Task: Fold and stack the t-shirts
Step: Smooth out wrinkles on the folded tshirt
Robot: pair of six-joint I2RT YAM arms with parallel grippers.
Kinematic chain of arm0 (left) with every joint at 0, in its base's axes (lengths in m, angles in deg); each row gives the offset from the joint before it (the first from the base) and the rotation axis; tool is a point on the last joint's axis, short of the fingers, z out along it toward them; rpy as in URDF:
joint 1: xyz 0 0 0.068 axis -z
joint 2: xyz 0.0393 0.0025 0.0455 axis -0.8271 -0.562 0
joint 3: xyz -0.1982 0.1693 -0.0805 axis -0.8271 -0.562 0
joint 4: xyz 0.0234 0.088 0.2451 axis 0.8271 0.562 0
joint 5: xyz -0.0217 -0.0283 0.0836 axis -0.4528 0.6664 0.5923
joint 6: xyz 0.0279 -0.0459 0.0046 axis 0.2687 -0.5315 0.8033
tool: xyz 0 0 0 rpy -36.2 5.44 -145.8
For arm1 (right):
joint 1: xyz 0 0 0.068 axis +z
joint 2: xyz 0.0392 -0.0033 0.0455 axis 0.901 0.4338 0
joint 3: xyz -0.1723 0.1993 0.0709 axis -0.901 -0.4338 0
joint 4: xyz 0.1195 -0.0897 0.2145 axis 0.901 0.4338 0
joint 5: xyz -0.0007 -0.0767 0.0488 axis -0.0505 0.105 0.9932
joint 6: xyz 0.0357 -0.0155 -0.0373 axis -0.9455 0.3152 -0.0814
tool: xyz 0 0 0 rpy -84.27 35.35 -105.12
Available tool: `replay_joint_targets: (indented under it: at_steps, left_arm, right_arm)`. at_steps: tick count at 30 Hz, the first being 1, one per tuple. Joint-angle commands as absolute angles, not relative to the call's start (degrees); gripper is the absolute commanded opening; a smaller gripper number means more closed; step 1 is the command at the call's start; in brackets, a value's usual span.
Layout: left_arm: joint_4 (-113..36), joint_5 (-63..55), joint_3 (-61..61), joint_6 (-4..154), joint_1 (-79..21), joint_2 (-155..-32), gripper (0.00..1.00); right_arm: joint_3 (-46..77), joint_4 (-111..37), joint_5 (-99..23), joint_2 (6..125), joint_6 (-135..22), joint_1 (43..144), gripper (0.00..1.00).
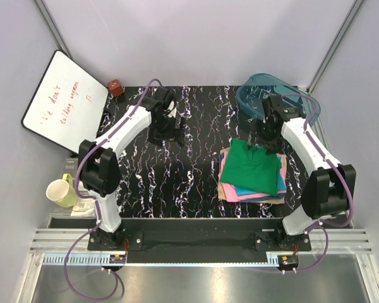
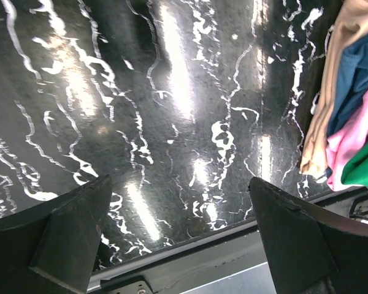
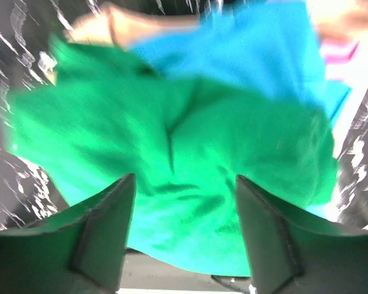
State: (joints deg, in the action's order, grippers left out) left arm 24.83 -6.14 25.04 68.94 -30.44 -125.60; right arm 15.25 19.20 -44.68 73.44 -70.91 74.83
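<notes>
Black tabletop (image 2: 172, 122) with white veining: hard, glossy, reflective.
Bright green folded t-shirt (image 1: 252, 167): soft matt cloth, lightly creased.
Clear teal tub (image 1: 259, 85): smooth translucent plastic.
White board (image 1: 63, 101): smooth, flat finish.

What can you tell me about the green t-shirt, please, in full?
The green t-shirt is soft plain cloth, bright green, folded into a rough square. It lies flat on top of the stack, covering most of the teal-blue shirt, pink shirt and tan shirt below, whose edges show. The right gripper hangs at its far edge, jaws apart, not gripping it.

Folded t-shirts (image 1: 252, 173) stacked — green on top; blue, pink, tan beneath
</notes>
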Motion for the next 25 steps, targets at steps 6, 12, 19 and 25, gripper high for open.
replay_joint_targets:
  at_steps: [6, 12, 19, 25]
  left_arm:
    - [27.0, -0.4, 29.9, 72.8, -36.5, -122.3, 0.99]
    - [27.3, 0.3, 29.6, 74.2, -40.3, -123.1, 0.99]
    - [27.2, 0.3, 31.2, 74.7, -41.6, -126.5, 0.99]
    - [26.7, -1.1, 33.3, 74.9, -41.6, -128.5, 0.99]
  right_arm:
    - [33.4, 22.2, -53.0, 85.0, -65.6, 74.2, 0.84]
    - [43.9, 22.4, -50.9, 96.5, -65.3, 74.1, 0.85]
    - [51.2, 22.8, -48.2, 104.1, -65.4, 74.1, 0.88]
    - [49.7, 22.8, -49.5, 103.9, -64.6, 74.0, 0.90]
